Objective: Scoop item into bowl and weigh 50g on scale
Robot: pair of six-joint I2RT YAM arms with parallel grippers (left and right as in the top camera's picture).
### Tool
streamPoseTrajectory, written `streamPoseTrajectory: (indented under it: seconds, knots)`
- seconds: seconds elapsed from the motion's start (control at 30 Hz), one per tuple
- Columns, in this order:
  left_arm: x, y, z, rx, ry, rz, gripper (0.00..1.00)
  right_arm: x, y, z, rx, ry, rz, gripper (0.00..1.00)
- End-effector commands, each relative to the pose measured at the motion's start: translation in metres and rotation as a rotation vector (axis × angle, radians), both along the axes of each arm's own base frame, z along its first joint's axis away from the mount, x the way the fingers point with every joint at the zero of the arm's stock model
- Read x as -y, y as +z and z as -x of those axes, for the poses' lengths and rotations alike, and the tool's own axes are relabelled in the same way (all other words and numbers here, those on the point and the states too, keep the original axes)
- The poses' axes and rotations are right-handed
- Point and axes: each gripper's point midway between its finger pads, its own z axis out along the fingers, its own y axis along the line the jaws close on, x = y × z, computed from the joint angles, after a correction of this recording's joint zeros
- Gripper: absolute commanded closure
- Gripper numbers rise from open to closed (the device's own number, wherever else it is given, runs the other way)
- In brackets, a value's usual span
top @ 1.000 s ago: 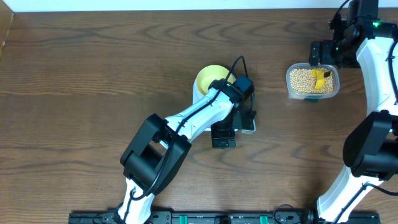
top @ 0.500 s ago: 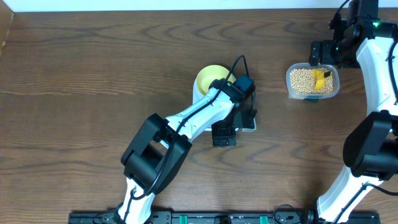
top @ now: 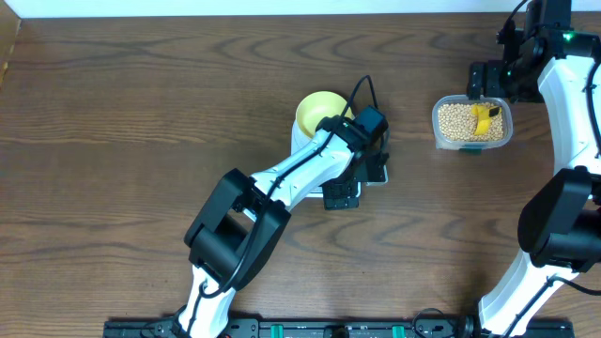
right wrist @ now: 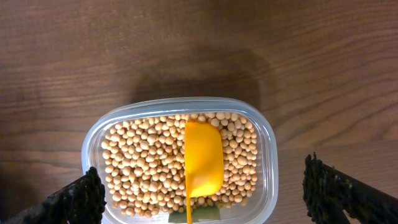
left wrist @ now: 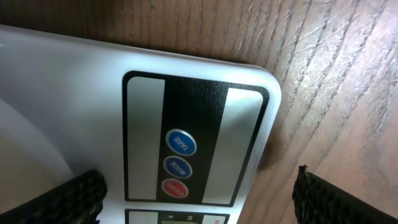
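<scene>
Both claws spread wide, nothing held: left over the scale, right over the beans.
Overhead: the left claw hangs over the button end of the white scale, which the arm mostly hides; the pale yellow-green bowl sits at its far end. Well apart on the brown bench, the right claw hovers at the clear tub full of beans, a yellow scoop lying in them. Left wrist: the dark fingertips stand far apart on either side of the blue and red buttons, gripping nothing. Right wrist: the fingertips are spread beyond both sides of the tub, and the scoop rests on its side on the beans.
</scene>
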Motion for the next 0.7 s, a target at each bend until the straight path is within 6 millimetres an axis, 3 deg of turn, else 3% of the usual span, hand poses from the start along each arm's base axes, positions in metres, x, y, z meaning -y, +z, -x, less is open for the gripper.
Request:
streamPoseTrajectory:
  seconds: [0.0,0.1,0.2,0.33,0.43,0.67]
  knots:
    - [0.001,0.008,0.025,-0.123,0.033,0.086,0.02,0.003,0.001,-0.003,0.004,-0.004,0.003,0.01]
    - [0.012,0.047,0.043,-0.168,0.024,0.203,0.02,0.003,0.001,-0.003,0.004,-0.004,0.003,0.01]
    - [0.009,0.078,0.054,-0.169,0.056,0.247,0.02,0.003,0.001,-0.003,0.004,-0.004,0.003,0.01]
    - [-0.002,0.102,0.056,-0.155,0.141,0.267,0.02,0.003,0.001,-0.003,0.004,-0.004,0.003,0.01]
    - [-0.014,0.106,0.045,-0.150,0.244,0.277,0.02,0.003,0.001,-0.003,0.004,-0.004,0.003,0.01]
    - [-0.061,0.109,-0.005,-0.184,0.570,0.386,0.02,0.003,0.001,-0.003,0.004,-0.004,0.003,0.01]
